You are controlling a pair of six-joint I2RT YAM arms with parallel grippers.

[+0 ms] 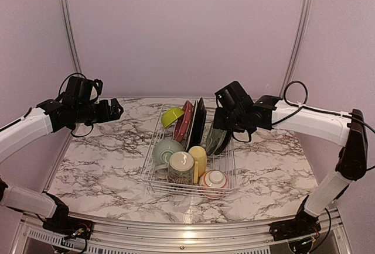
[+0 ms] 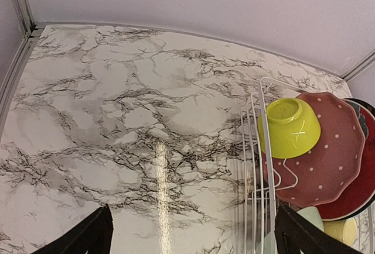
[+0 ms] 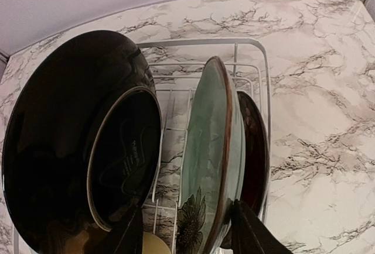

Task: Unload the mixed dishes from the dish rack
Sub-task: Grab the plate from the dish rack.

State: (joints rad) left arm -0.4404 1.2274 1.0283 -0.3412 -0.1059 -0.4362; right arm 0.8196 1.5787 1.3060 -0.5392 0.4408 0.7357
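- Now the dish rack point(image 3: 202, 42) sits mid-tabletop point(image 1: 99, 166) between the two arms. Every dish in view is inside it: plates on edge toward the far and right side, bowls and mugs nearer.
- The right fingers point(image 3: 249, 233) reach down astride the grey-green plate point(image 3: 208, 148), one on each face. They are partly apart, and rack wire shows between one finger and the plate, so I judge it not gripped yet.
- That plate stands on edge, rim running near-to-far and faces turned left and right, so the closing line crosses it squarely. A black plate point(image 3: 76, 143) leans just to its left, and a dark plate point(image 3: 255, 148) sits close on its right.
- The left fingers point(image 2: 88, 236) are spread wide and empty over bare tabletop left of the rack; the lime bowl point(image 2: 290, 125) is their closest dish.
- The right arm is plainly nearer — a squeeze, then a straight lift clear of both neighbours, looks the likely call.
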